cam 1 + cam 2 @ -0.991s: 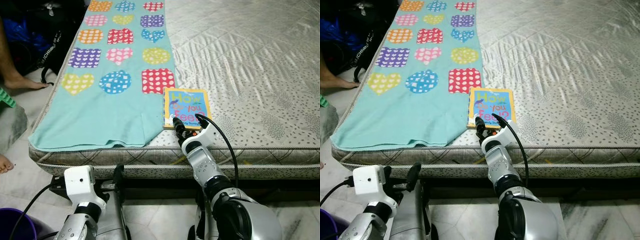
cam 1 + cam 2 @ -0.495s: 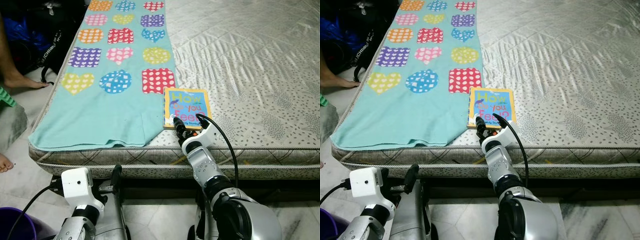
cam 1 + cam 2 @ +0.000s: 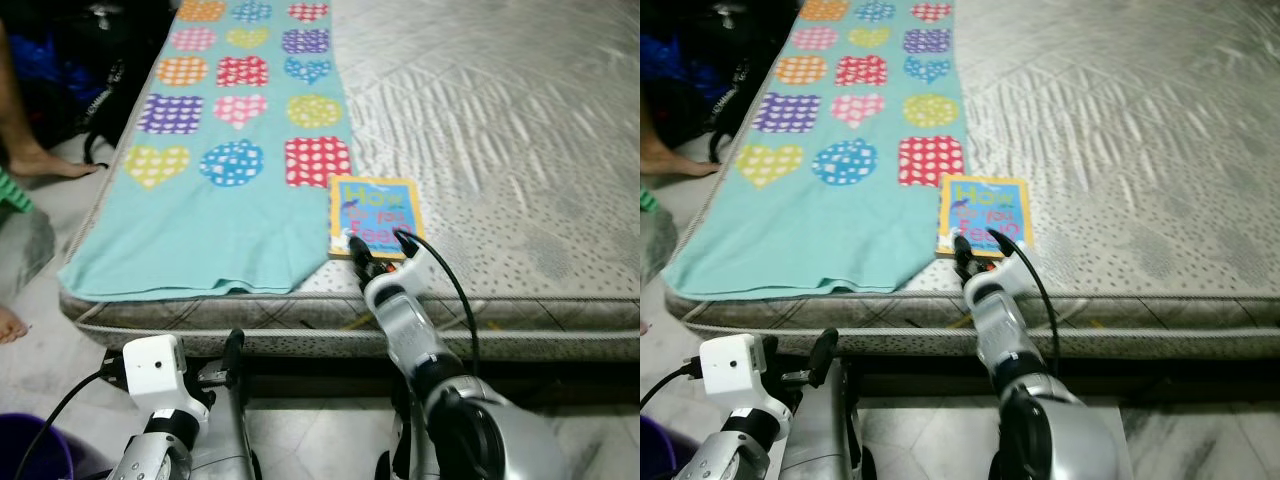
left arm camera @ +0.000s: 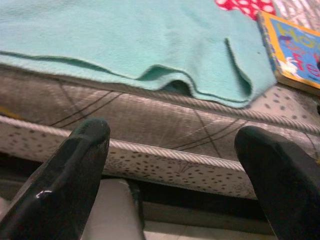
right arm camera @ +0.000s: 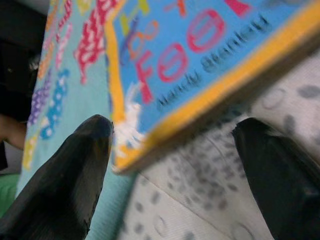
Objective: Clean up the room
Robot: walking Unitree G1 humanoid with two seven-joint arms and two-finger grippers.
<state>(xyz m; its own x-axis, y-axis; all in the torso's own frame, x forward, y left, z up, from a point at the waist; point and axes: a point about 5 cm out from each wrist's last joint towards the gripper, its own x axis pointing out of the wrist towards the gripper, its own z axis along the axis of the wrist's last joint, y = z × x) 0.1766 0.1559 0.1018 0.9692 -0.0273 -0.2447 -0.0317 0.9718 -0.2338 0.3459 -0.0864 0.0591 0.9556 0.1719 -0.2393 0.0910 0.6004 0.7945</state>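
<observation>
The right end effector (image 3: 355, 247) sits at the near edge of a picture book (image 3: 374, 214), its two black fingers spread wide with nothing between them. In the right wrist view one finger (image 5: 75, 165) lies at the book's near corner and the other well to the side over bare mattress; that view is blurred, so whether a fingertip touches the cover is unclear. The book has a yellow border and a blue cover and lies flat close to the front edge of the mattress (image 3: 520, 140), its left side just beside the edge of a turquoise blanket (image 3: 200, 220) patterned with dotted hearts, squares and circles.

The left end effector (image 4: 170, 180) hangs low before the bed, fingers wide apart and empty, facing the piped side of the mattress below the blanket's front hem.

To the book's right the quilted grey mattress lies open and flat. The blanket runs along the mattress's left side. On the tiled floor left of the bed are a person's bare feet (image 3: 45, 165), dark bags (image 3: 90, 70) and a purple bucket (image 3: 30, 450) in the near corner.
</observation>
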